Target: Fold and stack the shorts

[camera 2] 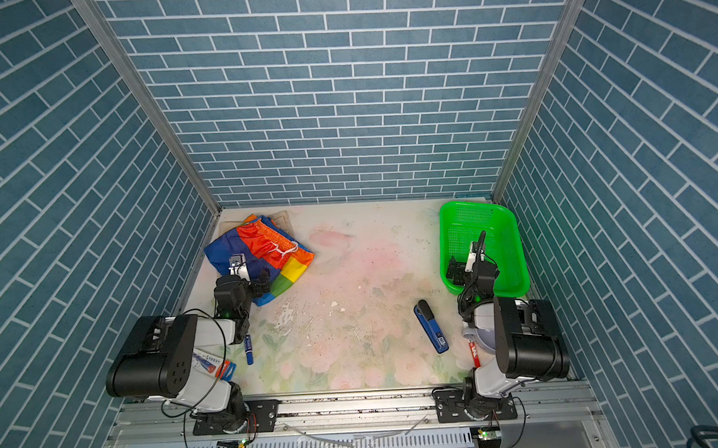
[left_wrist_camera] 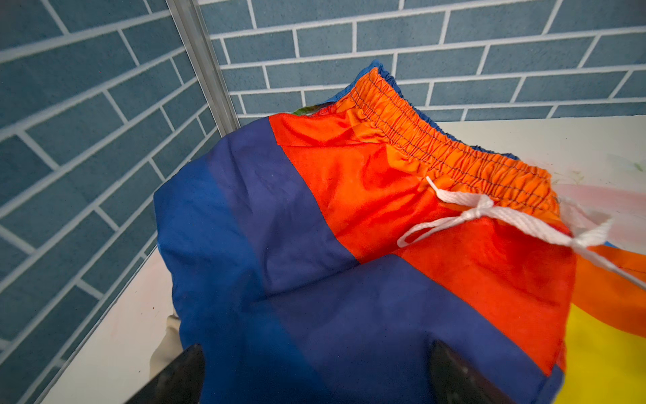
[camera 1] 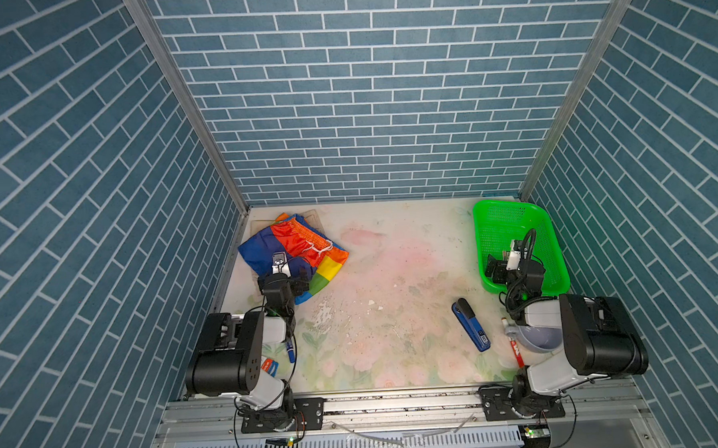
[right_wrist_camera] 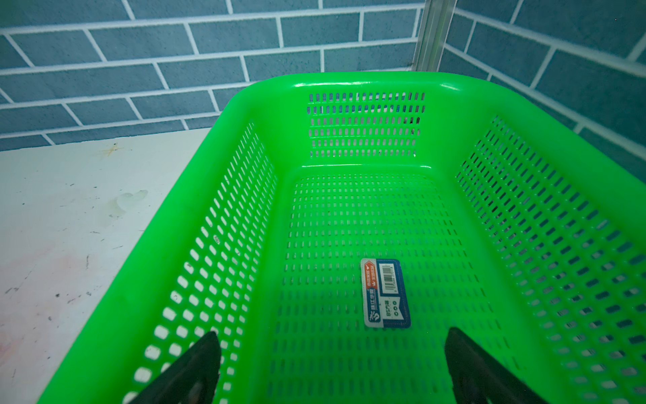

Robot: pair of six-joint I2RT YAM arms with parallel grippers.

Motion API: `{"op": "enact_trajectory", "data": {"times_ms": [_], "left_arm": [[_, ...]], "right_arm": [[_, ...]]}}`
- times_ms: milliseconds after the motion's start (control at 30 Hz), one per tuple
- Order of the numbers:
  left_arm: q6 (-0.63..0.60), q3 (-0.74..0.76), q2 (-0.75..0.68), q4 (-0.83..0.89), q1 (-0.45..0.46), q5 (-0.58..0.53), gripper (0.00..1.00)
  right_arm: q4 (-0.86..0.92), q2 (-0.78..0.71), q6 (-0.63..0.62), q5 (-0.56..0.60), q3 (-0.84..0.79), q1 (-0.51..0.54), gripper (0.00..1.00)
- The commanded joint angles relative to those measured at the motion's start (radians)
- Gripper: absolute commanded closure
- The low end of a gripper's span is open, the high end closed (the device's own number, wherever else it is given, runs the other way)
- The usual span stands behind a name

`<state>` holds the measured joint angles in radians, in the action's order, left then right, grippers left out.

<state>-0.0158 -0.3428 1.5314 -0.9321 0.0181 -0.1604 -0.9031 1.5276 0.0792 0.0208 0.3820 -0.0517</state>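
The rainbow-striped shorts (camera 1: 296, 252) (camera 2: 263, 254) lie rumpled at the far left corner of the table, orange waistband and white drawstring (left_wrist_camera: 496, 213) facing up. A sliver of beige cloth (left_wrist_camera: 167, 335) peeks out from under them. My left gripper (camera 1: 284, 276) (left_wrist_camera: 320, 377) hovers open over the blue panel of the shorts (left_wrist_camera: 279, 280), with nothing between its fingers. My right gripper (camera 1: 511, 264) (right_wrist_camera: 332, 367) stands open inside the near end of the green basket (camera 1: 506, 204) (right_wrist_camera: 349, 78), holding nothing.
The basket at the far right holds only a sticker (right_wrist_camera: 385, 293). A blue stapler (camera 1: 471, 325) lies near the right arm, with a grey bowl (camera 1: 537, 340) and red pen (camera 1: 515, 351) beside it. A blue marker (camera 1: 290, 353) and a packet (camera 1: 269, 366) lie under the left arm.
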Motion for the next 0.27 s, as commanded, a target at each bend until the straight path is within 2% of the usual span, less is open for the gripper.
{"op": "enact_trajectory", "data": {"times_ms": [0, 233], "left_arm": [[-0.007, -0.014, -0.005, 0.015, 0.005, -0.007, 0.0], [-0.008, -0.016, -0.005, 0.017, 0.005, -0.008, 0.0]], "right_arm": [[0.053, 0.015, -0.031, -0.025, 0.02, 0.0, 0.01], [0.066, 0.018, -0.026, -0.036, 0.028, -0.005, 0.01]]}}
